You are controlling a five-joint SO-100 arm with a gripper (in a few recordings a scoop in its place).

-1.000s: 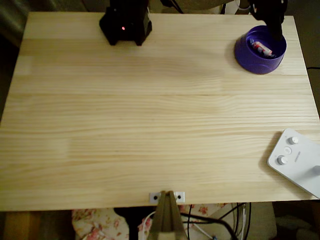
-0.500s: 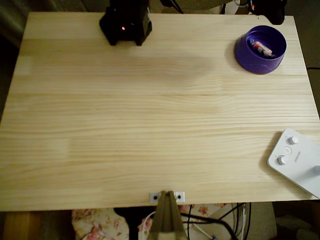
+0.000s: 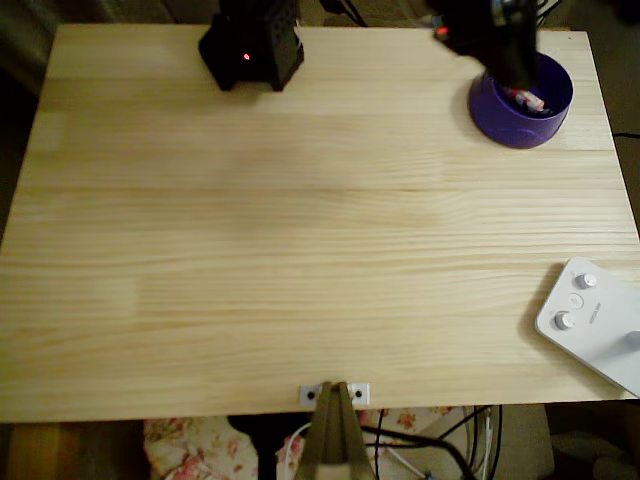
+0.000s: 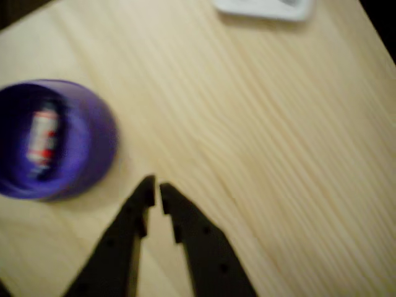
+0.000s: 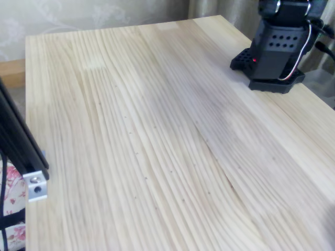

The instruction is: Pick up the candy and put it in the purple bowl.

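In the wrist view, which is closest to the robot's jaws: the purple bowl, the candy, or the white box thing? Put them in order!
From the gripper, jaws nearly shut on nothing:
1. Purple bowl, just left; its rim is nearest.
2. Candy, deeper inside the bowl, farther left.
3. White box, far off at the top edge.

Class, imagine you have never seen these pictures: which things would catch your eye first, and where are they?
The purple bowl stands out at the table's far right corner in the overhead view, with the candy lying inside it. In the wrist view the dark gripper hangs empty beside the bowl, its fingertips nearly together. A white device with knobs sits at the right edge in the overhead view.
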